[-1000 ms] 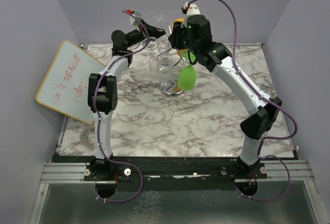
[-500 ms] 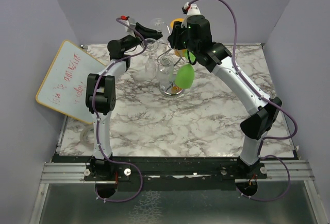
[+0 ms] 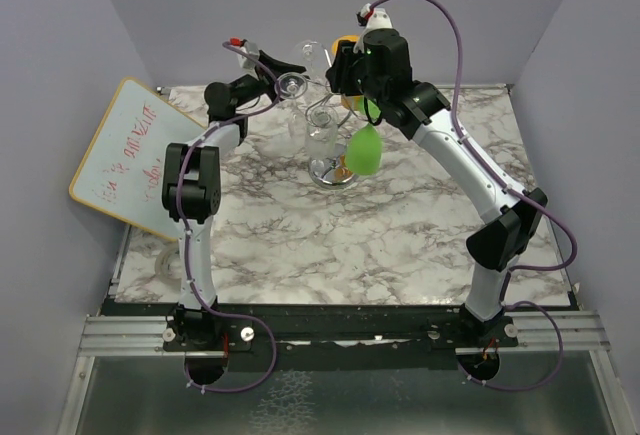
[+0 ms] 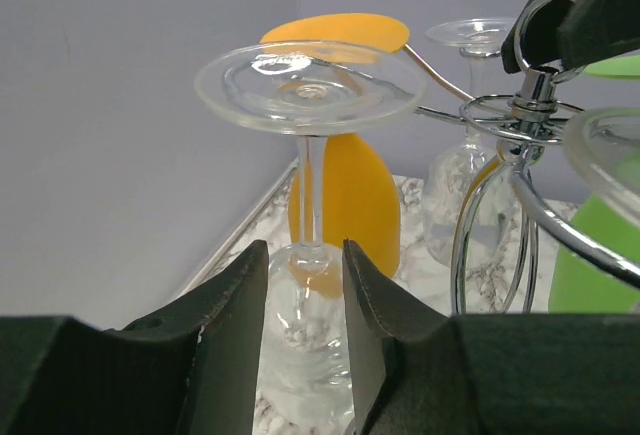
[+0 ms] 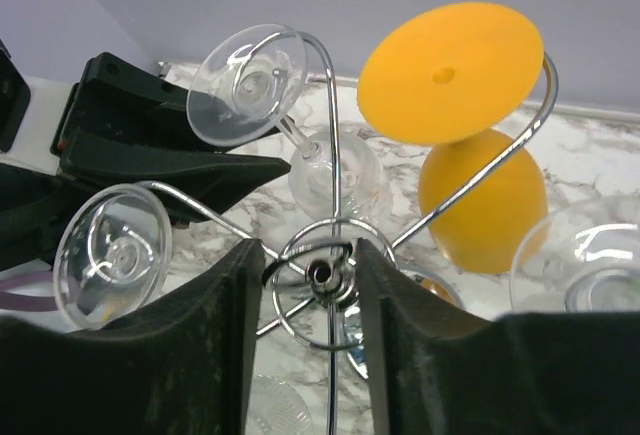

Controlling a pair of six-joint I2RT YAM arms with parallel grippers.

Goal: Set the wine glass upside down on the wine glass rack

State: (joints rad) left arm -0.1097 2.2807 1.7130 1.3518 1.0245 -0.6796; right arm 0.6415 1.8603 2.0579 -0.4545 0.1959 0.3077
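The clear wine glass [image 4: 310, 85] hangs upside down on a scroll arm of the silver wine glass rack [image 4: 520, 115], foot up, bowl low. My left gripper [image 4: 305, 250] is open just short of the bowl, which shows beyond the fingertips. In the top view, the left gripper [image 3: 280, 67] sits left of the glass foot [image 3: 292, 83]. My right gripper [image 5: 308, 245] is partly open around the rack's top hub [image 5: 322, 275]. In the top view it [image 3: 340, 73] is above the rack's round base [image 3: 335, 170]. The hung glass also shows in the right wrist view [image 5: 245, 85].
An orange glass [image 5: 450, 70], a green glass [image 3: 362, 150] and three more clear glasses [image 5: 110, 255] hang on the rack. A whiteboard [image 3: 130, 155] leans at the table's left side. A clear glass item [image 3: 170, 260] lies near the front left edge.
My left gripper has opened and shifted a little, while the clear glass stayed hanging in place. The right gripper has not moved.
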